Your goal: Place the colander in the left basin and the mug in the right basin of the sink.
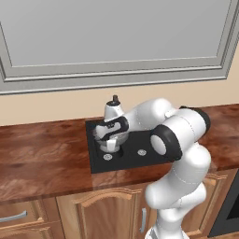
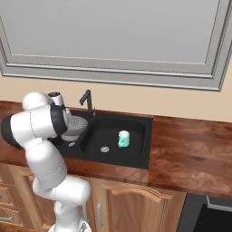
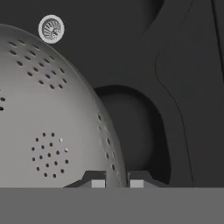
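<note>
In the hand view the colander (image 3: 48, 127) spread from 9 o'clock to the centre, its pierced grey bowl curving down to a rim that ran between the two fingertips (image 3: 98, 183) of the tool (image 3: 117, 183). The tips stood close on either side of that rim, clamped on it. A dark recess curved just past the rim at 3 o'clock, and a silver drain (image 3: 51, 29) lay at 11 o'clock on the black floor of the left basin (image 3: 131, 35), with bare black floor around it.

In the right base view the colander (image 2: 74, 127) sat over the narrow compartment at 9 o'clock of the sink (image 2: 145, 156), beside the black faucet (image 2: 87, 102). The right basin (image 2: 97, 138) held the mug (image 2: 123, 139) upright near its centre, well apart from the basin walls and just beside its drain (image 2: 104, 149). The reddish-brown wooden worktop (image 2: 190, 154) ran on toward 3 o'clock, wooden cabinet doors (image 2: 136, 208) stood below it, and a grey-framed window (image 2: 113, 36) hung above the cream wall.
</note>
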